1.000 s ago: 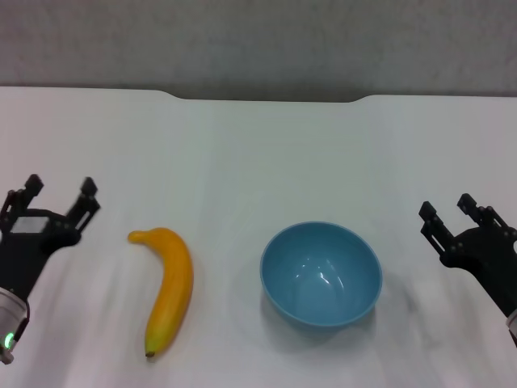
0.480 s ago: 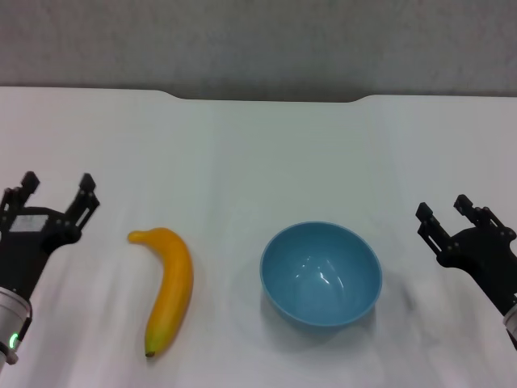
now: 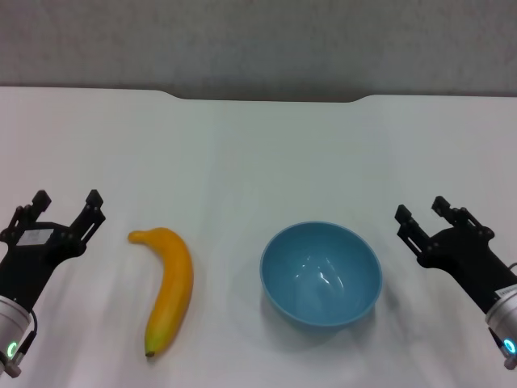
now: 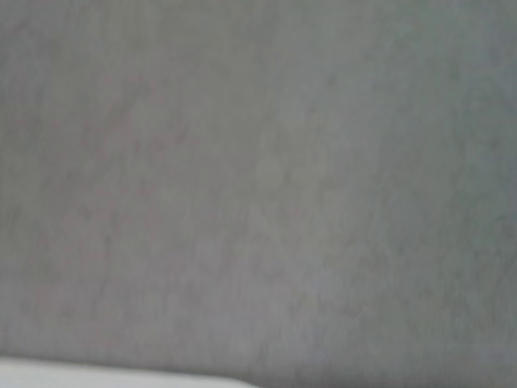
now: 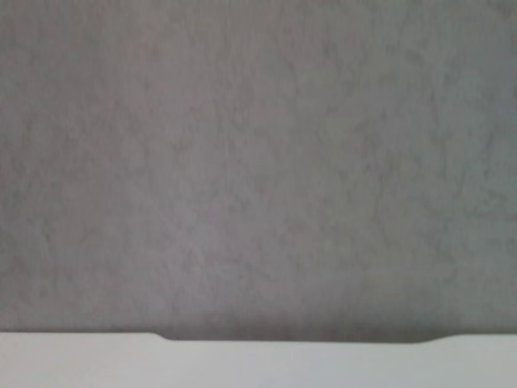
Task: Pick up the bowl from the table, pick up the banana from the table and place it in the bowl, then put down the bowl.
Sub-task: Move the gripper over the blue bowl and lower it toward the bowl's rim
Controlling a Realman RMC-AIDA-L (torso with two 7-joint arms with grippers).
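We see the bowl point(image 3: 321, 273) sitting upright on the table point(image 3: 242, 153), a little right of the middle and toward the near edge, its glossy inside holding nothing. The banana point(image 3: 168, 284) lies flat on the table to the left of the bowl, near it but not touching; its stem end points far and left, and its small dark tip points toward the near edge.

Our left gripper point(image 3: 66, 208) is over the table at the left side, to the left of the banana and apart from it, with its two fingers spread wide and nothing between them. Our right gripper point(image 3: 426, 212) is over the table at the right side, just to the right of the bowl and clear of its rim, its fingers likewise spread apart and holding nothing.

At the far edge of the table we see the shallow notch point(image 3: 271, 99), and behind it a grey wall point(image 3: 258, 40). The right wrist view shows that same wall point(image 5: 258, 162) above the table's far edge point(image 5: 81, 360) and the notch point(image 5: 295, 337). The left wrist view shows almost only the wall point(image 4: 258, 178), with a thin strip of the table point(image 4: 81, 376) at one corner.
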